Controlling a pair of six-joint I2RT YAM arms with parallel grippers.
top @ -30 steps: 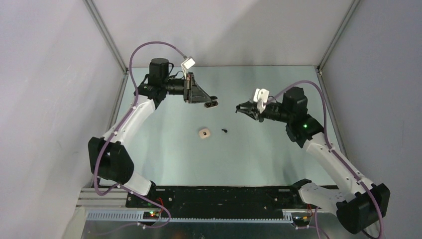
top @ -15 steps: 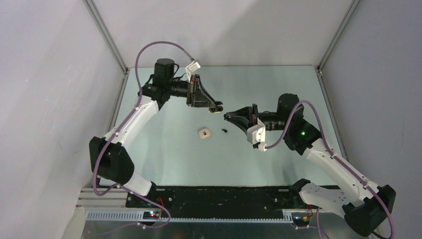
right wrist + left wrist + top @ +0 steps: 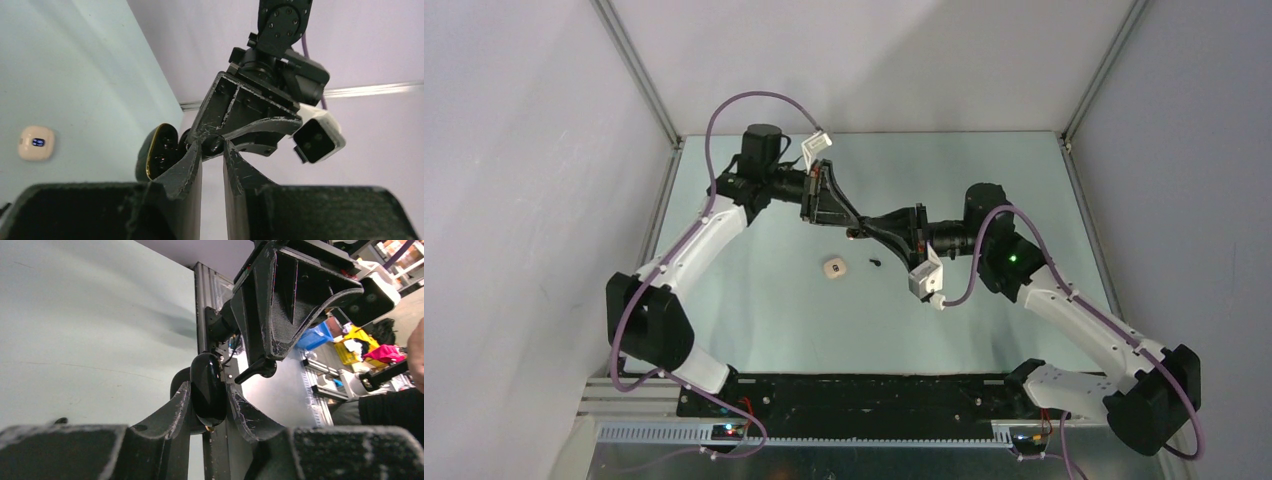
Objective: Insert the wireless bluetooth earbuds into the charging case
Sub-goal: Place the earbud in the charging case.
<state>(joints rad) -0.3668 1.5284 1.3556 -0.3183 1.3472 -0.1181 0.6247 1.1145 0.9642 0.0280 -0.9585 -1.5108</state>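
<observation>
My left gripper (image 3: 852, 228) is shut on the black charging case (image 3: 206, 392) and holds it in the air above the table. In the right wrist view the case (image 3: 159, 152) is open, with a gold rim and glossy wells. My right gripper (image 3: 871, 226) meets it tip to tip and is shut on a tiny black earbud (image 3: 215, 144), right beside the case opening. A second black earbud (image 3: 874, 263) lies on the table below. In the left wrist view the right gripper's fingers (image 3: 295, 305) hang just beyond the case.
A small cream pebble-like case (image 3: 834, 268) with a blue light lies on the pale green table (image 3: 754, 300), left of the loose earbud; it also shows in the right wrist view (image 3: 36, 142). Frame posts stand at the back corners.
My right arm has swung left and rolled its wrist over, bringing its fingertips up to the case. My left gripper has shifted a little right and back with the case.
</observation>
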